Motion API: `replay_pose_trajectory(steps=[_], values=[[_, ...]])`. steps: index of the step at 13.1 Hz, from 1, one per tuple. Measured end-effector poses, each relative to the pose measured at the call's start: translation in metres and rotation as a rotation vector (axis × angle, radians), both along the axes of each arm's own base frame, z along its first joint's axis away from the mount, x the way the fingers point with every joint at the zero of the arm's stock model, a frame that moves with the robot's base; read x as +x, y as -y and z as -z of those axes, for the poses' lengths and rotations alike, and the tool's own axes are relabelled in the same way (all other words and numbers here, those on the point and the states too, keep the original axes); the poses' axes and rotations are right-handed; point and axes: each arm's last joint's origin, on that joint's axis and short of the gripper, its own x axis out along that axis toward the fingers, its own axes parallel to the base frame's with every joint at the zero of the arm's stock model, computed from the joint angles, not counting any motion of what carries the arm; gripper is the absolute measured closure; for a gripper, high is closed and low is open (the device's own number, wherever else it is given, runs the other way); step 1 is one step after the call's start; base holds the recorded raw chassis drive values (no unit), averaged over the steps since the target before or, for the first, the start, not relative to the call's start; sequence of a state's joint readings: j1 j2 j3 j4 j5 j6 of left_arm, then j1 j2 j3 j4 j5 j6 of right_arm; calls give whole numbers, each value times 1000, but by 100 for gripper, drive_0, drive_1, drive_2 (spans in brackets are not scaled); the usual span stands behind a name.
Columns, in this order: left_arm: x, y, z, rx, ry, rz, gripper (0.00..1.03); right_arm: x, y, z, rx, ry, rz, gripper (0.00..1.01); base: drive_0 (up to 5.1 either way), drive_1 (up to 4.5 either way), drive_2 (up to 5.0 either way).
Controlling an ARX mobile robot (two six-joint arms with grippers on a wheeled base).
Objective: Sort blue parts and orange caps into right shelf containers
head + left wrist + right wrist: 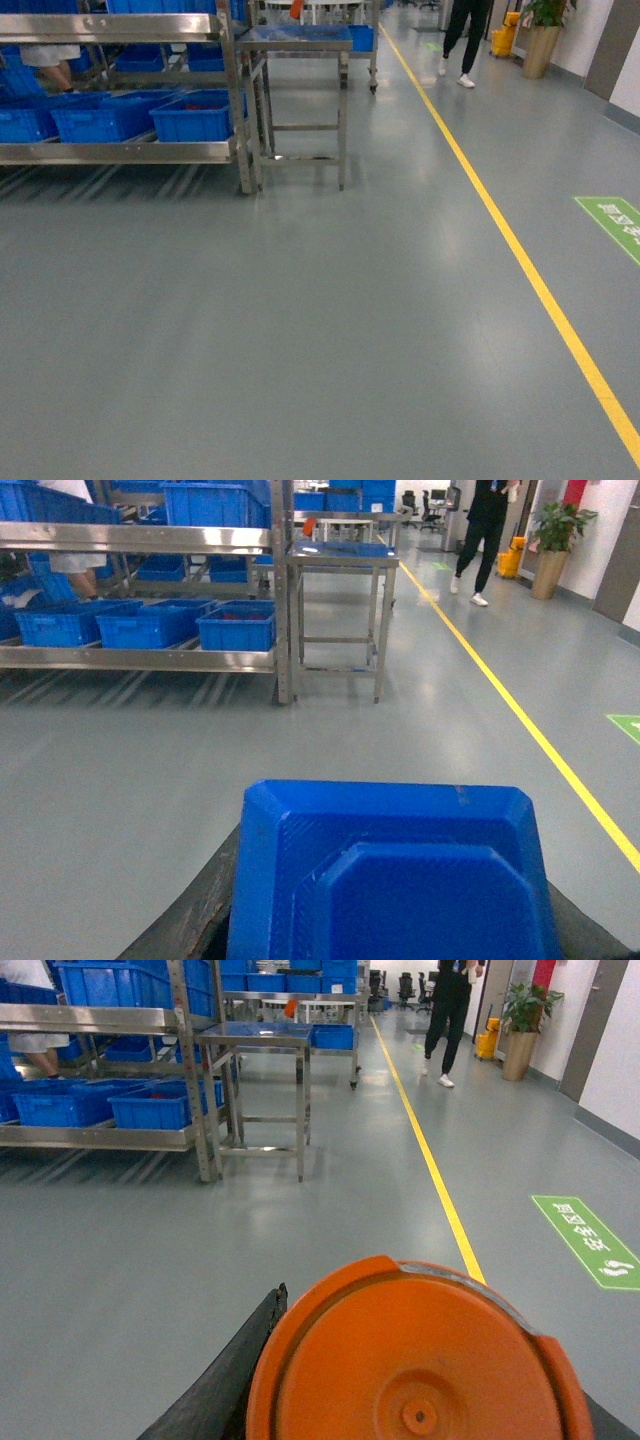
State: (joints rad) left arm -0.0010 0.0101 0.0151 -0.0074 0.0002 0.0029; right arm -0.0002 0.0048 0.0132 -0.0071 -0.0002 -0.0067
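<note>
Wide grey floor [300, 330] fills the head view, a yellow line [520, 260] running up its right side and a green floor marking [612, 222] beyond it. Neither arm shows in that view.

Far ahead of both grippers and off to their left stands the shelf [120, 152], steel beams gleaming, with the containers [195, 118] lined up on its lower level and more blue crates above. Just right of the shelf is a small steel table [298, 40]. Further down the aisle a person in dark trousers [465, 35] is seen walking, with a potted plant [543, 30] near the wall.

Now the wrist views. In the left gripper [390, 920] sits a blue part [390, 870], angular, with clipped corners, filling the bottom of the frame; the dark jaws flank it on both sides, so they are clamped on it. In the right gripper [415, 1410] sits an orange cap [415, 1360], round with a small centre hole; a dark jaw edge shows at its left, gripping it.
</note>
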Motion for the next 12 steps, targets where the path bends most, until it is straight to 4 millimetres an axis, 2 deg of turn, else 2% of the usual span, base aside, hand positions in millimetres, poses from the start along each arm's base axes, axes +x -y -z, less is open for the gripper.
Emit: replay_pose_trajectory(steps=[12], values=[[0, 0, 0, 0, -1, -1, 59, 0, 0, 0, 0, 1, 0, 56, -1, 416, -417]])
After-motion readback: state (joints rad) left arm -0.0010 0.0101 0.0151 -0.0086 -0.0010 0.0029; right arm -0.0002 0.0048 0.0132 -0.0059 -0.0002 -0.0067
